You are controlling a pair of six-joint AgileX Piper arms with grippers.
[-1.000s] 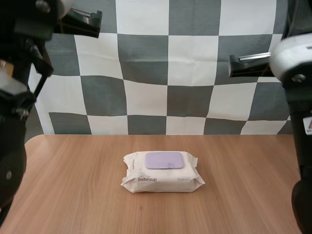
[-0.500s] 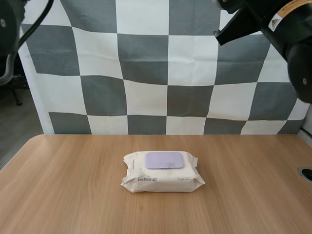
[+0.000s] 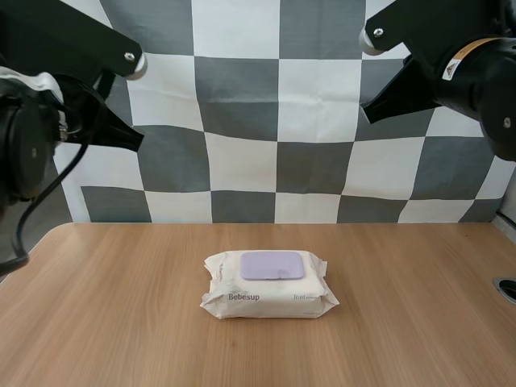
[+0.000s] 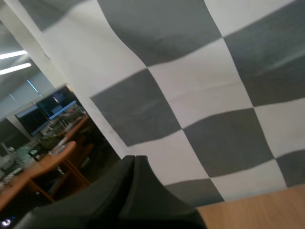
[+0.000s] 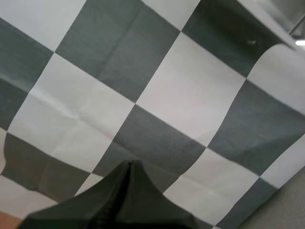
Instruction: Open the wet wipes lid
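The left arm [image 3: 48,121] has swung back into the high view and now hangs raised at the left, well above the table [image 3: 105,306]. The pack [image 3: 268,294] lies unmoved mid-table, its purple lid [image 3: 272,264] flat and shut. The right arm [image 3: 451,64] has shifted slightly, high at the right. The opening has not begun, I judge: both arms are well apart from the pack. The left end effector [image 4: 135,158] is closed on nothing, its fingers together as one wedge. The right end effector [image 5: 128,163] is the same, touching nothing.
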